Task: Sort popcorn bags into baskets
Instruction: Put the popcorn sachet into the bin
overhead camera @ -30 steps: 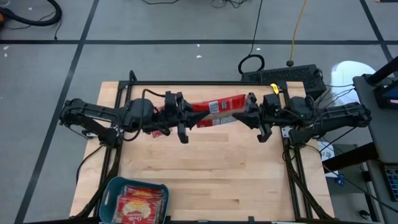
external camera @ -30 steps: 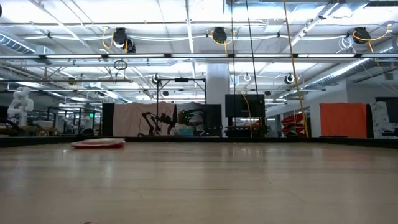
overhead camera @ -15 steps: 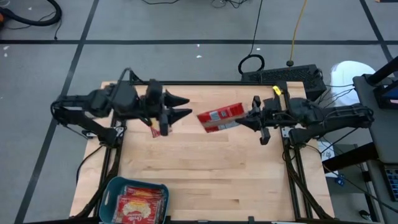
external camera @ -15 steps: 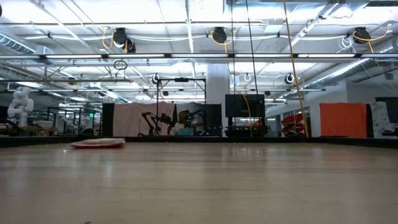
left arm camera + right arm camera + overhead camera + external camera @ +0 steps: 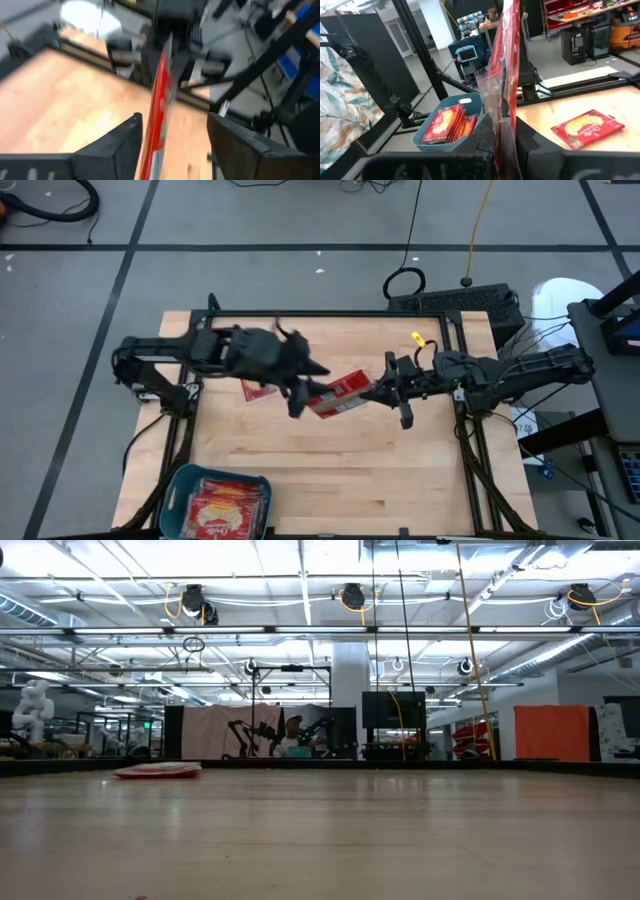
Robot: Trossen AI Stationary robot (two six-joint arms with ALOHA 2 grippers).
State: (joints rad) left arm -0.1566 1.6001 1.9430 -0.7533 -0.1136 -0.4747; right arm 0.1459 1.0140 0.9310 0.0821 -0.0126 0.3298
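A popcorn bag hangs edge-up above the table's middle, pinched at one end by the closed right gripper, while the left gripper straddles its other end with fingers spread wide. The flat packet looks light, thin and flexible with slick film, so a hold near an edge seam seems safest; another bag lies flat nearby, and the teal basket sits at the near left corner.

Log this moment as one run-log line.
right gripper: shut on popcorn bag, midair | left gripper: open around its other end | basket: holds bags
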